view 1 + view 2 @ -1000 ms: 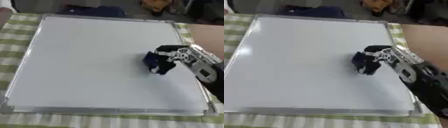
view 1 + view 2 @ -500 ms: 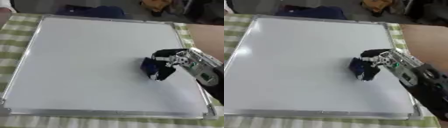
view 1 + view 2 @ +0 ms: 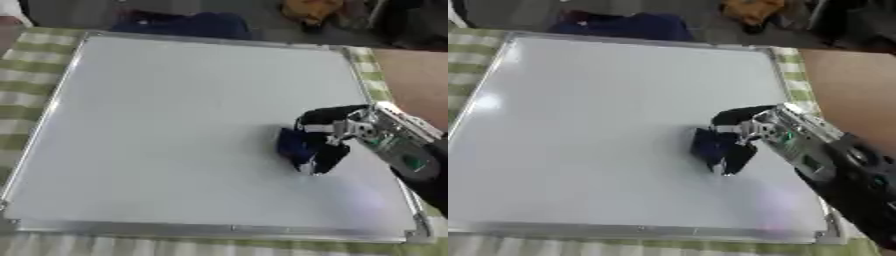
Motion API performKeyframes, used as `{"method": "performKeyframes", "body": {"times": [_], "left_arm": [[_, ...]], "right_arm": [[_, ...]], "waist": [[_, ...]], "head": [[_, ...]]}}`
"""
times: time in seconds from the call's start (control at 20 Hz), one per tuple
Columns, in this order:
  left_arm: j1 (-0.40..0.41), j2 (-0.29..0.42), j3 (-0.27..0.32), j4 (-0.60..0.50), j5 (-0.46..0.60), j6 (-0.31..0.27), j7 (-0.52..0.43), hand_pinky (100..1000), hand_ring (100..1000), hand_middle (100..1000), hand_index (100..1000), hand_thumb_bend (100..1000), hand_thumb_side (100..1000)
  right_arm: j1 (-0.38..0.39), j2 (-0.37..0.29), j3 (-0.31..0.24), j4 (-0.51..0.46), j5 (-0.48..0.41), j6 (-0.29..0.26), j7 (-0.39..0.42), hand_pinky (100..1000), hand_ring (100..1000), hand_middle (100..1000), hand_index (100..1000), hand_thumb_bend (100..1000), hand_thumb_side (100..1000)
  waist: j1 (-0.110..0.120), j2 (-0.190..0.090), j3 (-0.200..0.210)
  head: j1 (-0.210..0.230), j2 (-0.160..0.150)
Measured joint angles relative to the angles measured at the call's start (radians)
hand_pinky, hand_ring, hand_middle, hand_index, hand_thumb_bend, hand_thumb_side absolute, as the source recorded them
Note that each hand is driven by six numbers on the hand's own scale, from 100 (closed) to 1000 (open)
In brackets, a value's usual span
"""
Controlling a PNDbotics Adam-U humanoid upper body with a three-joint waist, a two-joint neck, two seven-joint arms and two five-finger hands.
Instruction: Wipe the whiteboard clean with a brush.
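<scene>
A large whiteboard (image 3: 157, 130) with a silver frame lies flat on a green checked cloth; its surface looks blank. My right hand (image 3: 337, 135) comes in from the right and is curled round a dark blue brush (image 3: 293, 145), which presses on the board's right half, a little below the middle. In the right eye view the same brush (image 3: 709, 145) shows under the black fingers (image 3: 737, 157). My left hand shows in neither view.
A dark blue bundle (image 3: 188, 24) lies beyond the board's far edge, with a yellow thing (image 3: 306, 10) to its right. A brown surface (image 3: 850, 85) runs along the right side. The green checked cloth (image 3: 26, 55) frames the board.
My right hand has slid the brush down the board toward the near edge and slightly left. The board has shifted slightly toward the near side.
</scene>
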Motion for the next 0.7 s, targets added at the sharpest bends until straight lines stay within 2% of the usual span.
{"method": "performKeyframes", "body": {"times": [0.35, 0.7], "left_arm": [[0.0, 0.0, 0.0, 0.0, 0.0, 0.001, -0.002, 651, 793, 772, 812, 208, 1000], [0.0, 0.0, 0.0, 0.0, 0.0, 0.0, -0.003, 650, 793, 773, 812, 208, 1000]], "right_arm": [[0.006, -0.004, 0.019, -0.046, -0.012, 0.001, 0.02, 624, 740, 660, 266, 100, 338], [0.009, -0.005, 0.02, -0.046, -0.007, 0.005, 0.023, 634, 759, 703, 263, 100, 355]], "waist": [[0.0, 0.001, 0.0], [0.0, 0.001, 0.001]], "head": [[0.0, -0.002], [0.0, -0.002]]}}
